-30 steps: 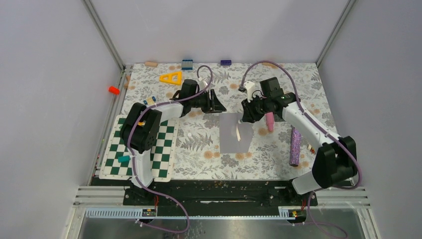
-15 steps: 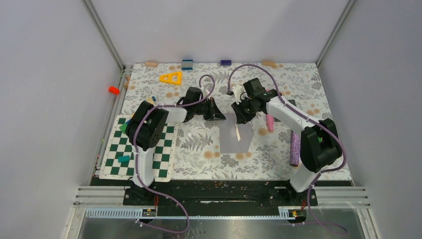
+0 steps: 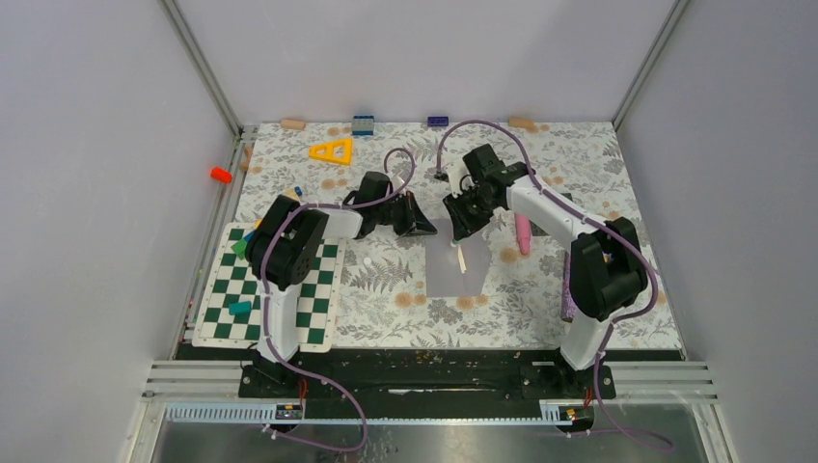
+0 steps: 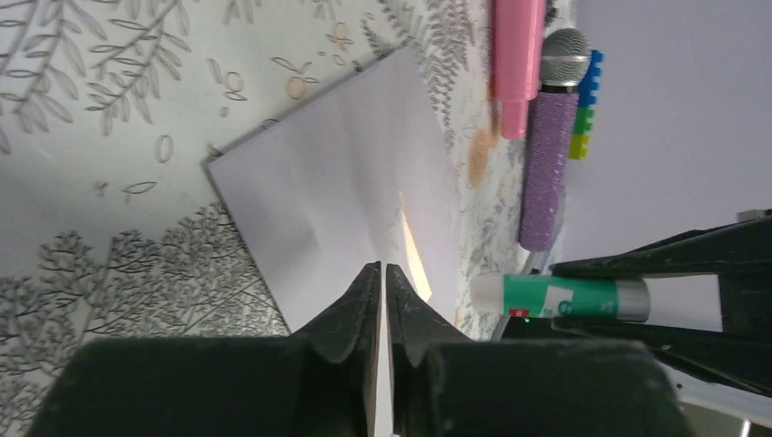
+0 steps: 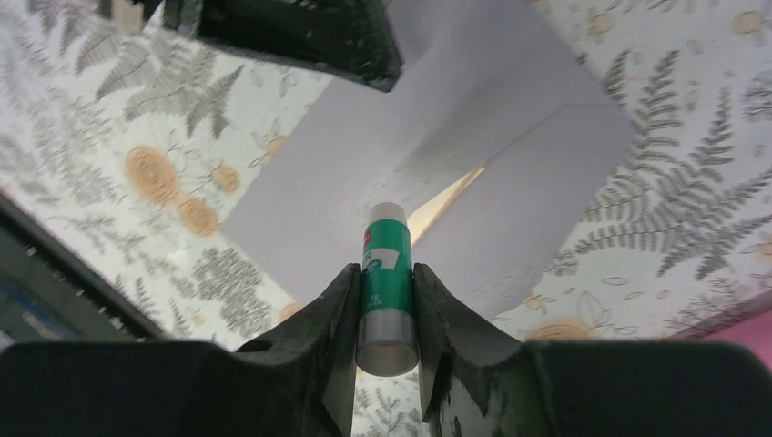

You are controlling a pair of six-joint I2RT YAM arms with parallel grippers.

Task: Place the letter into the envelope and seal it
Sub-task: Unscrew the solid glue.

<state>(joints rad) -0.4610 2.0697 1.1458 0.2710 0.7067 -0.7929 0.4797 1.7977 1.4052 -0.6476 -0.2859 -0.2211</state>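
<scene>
- Fingers of the left gripper point(image 4: 383, 273) pinch together on nothing, above the envelope point(image 4: 337, 182).
- The letter point(image 5: 448, 194) sits inside, a tan sliver showing.
- The right gripper point(image 5: 384, 269) clamps a glue stick point(image 5: 386, 264); if it strays low, glue could smear the letter.

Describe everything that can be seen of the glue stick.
The glue stick is a small cylinder, plastic by its look, with a green label, a white end and a grey end. The right fingers clamp it from both sides near the grey end. Its white end points at the grey envelope, by the slit where a sliver of the tan letter shows. Whether its tip touches the paper cannot be told.
</scene>
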